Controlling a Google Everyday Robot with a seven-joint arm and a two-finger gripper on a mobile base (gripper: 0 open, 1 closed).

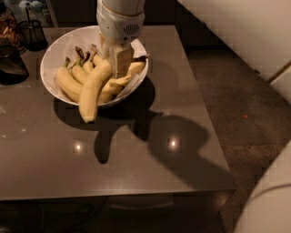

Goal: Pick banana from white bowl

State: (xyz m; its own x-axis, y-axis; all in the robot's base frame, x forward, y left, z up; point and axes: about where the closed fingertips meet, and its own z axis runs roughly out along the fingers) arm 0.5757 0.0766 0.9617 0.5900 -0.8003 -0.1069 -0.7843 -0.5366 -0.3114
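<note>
Hiding banana (93,88) stem: end effector (119,63) above bowl (57,50)

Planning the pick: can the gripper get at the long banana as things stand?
Probably yes: the gripper is above the bowl, right at the stem end of the banana, with nothing lying over it.

We see the hand (119,67) over the white bowl (57,50), hiding the stem end of the banana (93,91) and parts of the shorter bananas (68,83). Arm (120,13) above the hand cropped by top edge; dark object (11,66) far left of it cropped by left edge.
</note>
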